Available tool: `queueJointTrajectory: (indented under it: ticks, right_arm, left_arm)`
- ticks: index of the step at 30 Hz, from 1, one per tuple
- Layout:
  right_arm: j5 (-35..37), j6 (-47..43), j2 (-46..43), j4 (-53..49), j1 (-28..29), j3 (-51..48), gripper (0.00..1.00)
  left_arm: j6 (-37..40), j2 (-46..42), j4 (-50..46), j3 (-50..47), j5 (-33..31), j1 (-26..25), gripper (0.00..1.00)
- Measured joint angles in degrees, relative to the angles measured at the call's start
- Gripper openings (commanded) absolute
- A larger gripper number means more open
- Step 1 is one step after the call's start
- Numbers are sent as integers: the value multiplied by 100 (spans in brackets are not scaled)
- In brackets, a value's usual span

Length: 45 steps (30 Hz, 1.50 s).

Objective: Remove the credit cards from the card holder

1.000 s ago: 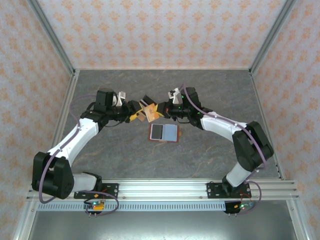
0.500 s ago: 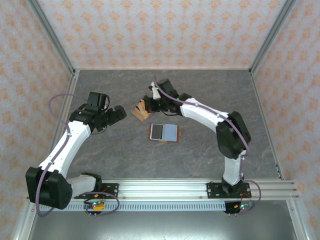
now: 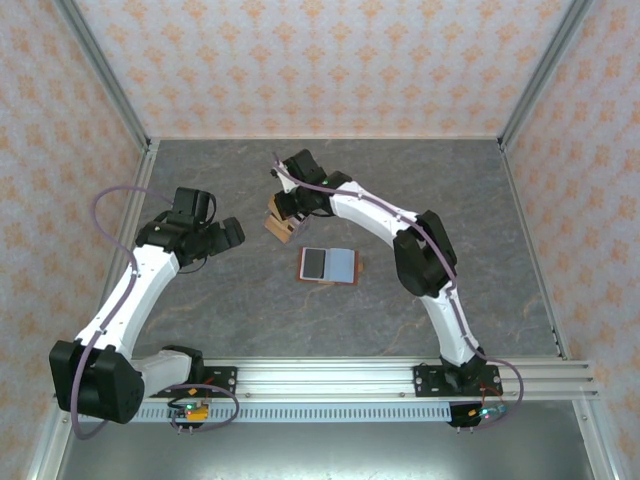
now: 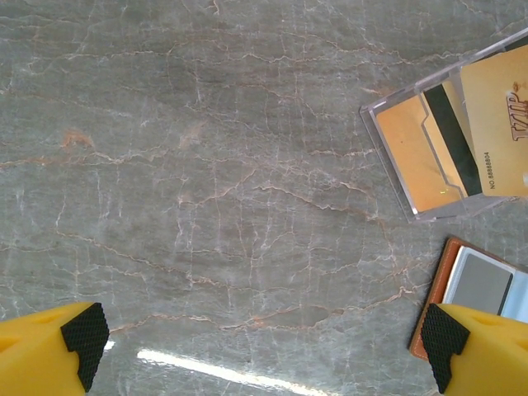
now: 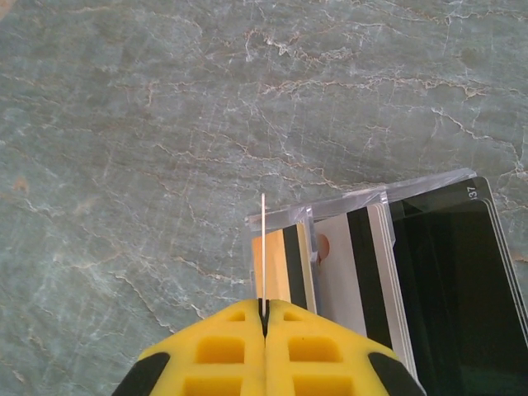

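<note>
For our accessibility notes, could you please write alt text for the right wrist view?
The right pincer, yellow and shut, pinches a thin pale card seen edge-on. Beneath it, a clear plastic case of black-striped cards lies on the grey marbled table.

Brightly, evenly lit from overhead, with soft, faint shadows only. White glare streak low on the table [image 4: 206,247] in the left wrist view. Crisp focus throughout.
</note>
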Motion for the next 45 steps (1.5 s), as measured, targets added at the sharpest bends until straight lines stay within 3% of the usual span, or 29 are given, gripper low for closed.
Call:
queueJointTrajectory:
  ticks: [6, 9, 12, 17, 24, 31, 34, 39, 45]
  right_arm:
    - [11, -205, 227, -238, 0, 122, 5]
    - [7, -247, 334, -337, 0, 177, 16]
    - [9, -201, 389, -531, 0, 317, 38]
    - [9, 4, 330, -723, 0, 551, 44]
    - [247, 822, -1093, -584, 0, -855, 51]
    - [708, 2267, -3224, -146, 0, -3237, 51]
    - [822, 2922, -3668, 33, 0, -4100, 48]
    - [675, 3790, -3576, 490, 0, -4964, 40]
    - [356, 4227, -2909, 1078, 0, -4909, 37]
  left_arm:
    - [13, 24, -2, 0, 4, 0, 100]
    - [15, 103, -2, 0, 24, 0, 100]
    - [13, 175, -2, 0, 46, 0, 100]
    - [11, 197, -2, 0, 103, 0, 100]
    - [11, 361, 2, 2, 450, 0, 100]
    - [-33, 450, 114, 0, 868, -17, 100]
    - [-74, 459, 203, 0, 944, -114, 100]
    - [-310, 498, 420, -17, 979, -461, 100]
    - [-586, 647, 483, -28, 973, -752, 100]
